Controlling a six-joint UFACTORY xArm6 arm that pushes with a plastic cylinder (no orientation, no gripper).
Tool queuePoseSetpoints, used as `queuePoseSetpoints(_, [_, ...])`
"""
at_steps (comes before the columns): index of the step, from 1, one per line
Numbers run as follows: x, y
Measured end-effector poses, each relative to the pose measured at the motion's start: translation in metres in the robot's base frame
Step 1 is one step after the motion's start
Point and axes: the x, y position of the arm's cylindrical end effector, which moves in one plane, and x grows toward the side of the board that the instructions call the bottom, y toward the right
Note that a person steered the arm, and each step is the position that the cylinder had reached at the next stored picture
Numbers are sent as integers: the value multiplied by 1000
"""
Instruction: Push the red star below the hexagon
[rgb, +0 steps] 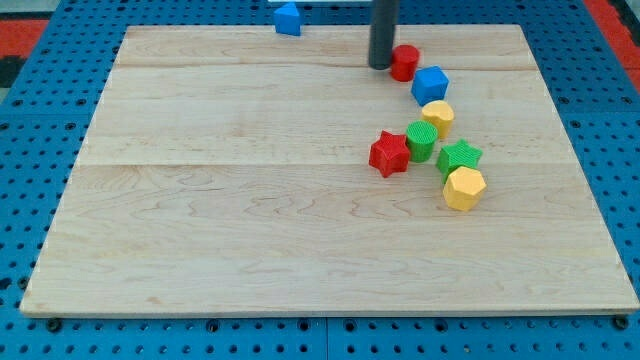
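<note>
Here the wooden board (250, 220) fills most of the view, lying on a blue pegboard (40, 330). My tip (381, 66) (a bare rod, nothing to open or close) touches the red cylinder (405, 62) near the view's top. The yellow hexagon (464, 188) sits right of centre; the red star (389, 153) lies up-left of it, touching the green cylinder (421, 140).

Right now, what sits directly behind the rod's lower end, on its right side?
A red cylinder touches my tip on the view's right. The rod covers the cylinder's left edge; nothing else shows behind it.
</note>
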Motion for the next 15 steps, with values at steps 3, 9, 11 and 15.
queuePoseSetpoints(3, [88,-42])
queuePoseSetpoints(9, [153,-51])
queuePoseSetpoints(11, [194,-18])
queuePoseSetpoints(15, [299,50])
